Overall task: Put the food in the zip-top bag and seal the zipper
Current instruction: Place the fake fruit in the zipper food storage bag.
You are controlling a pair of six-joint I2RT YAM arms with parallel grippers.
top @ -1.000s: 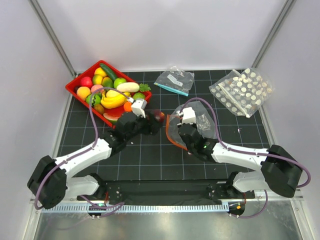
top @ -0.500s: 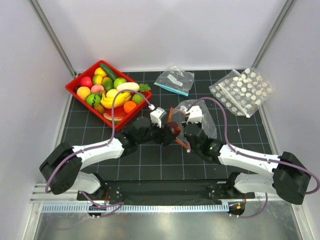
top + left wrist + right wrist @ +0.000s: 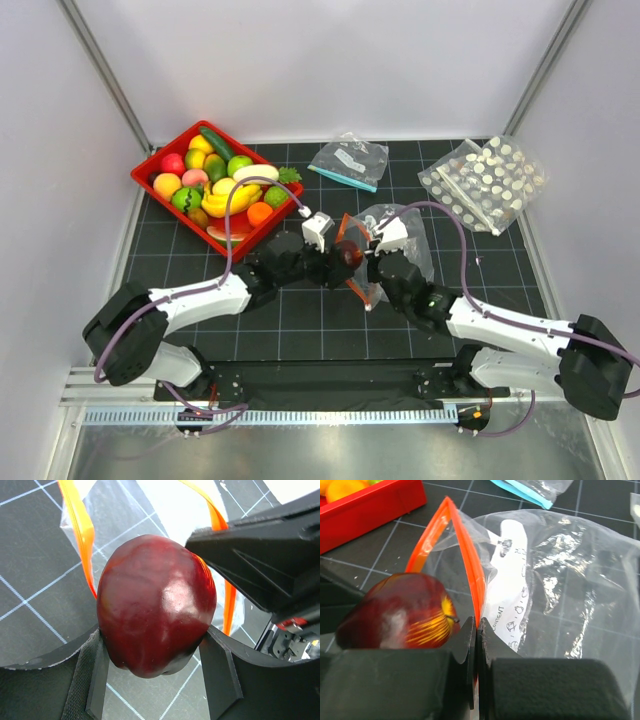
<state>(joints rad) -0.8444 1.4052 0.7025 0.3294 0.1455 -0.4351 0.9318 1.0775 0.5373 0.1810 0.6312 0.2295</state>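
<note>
My left gripper [image 3: 342, 262] is shut on a dark red toy apple [image 3: 156, 606], held at the open mouth of the clear zip-top bag [image 3: 555, 590]. The apple also shows in the right wrist view [image 3: 400, 612] and in the top view [image 3: 349, 257]. My right gripper [image 3: 478, 630] is shut on the bag's orange-red zipper strip [image 3: 470, 565] and holds one lip of the mouth up. The strip also shows in the left wrist view [image 3: 82, 535] and in the top view [image 3: 352, 232]. The other toy fruits [image 3: 225, 180] lie in the red tray [image 3: 150, 166] at the left.
A clear bag with a teal strip [image 3: 350, 160] lies at the back middle. A white-dotted bag [image 3: 484, 180] lies at the back right. White walls stand on both sides and behind the black gridded mat [image 3: 300, 320].
My left gripper has carried the apple from beside the tray rightward to the bag's mouth. My right gripper has kept hold of the strip and lifted the mouth up.
</note>
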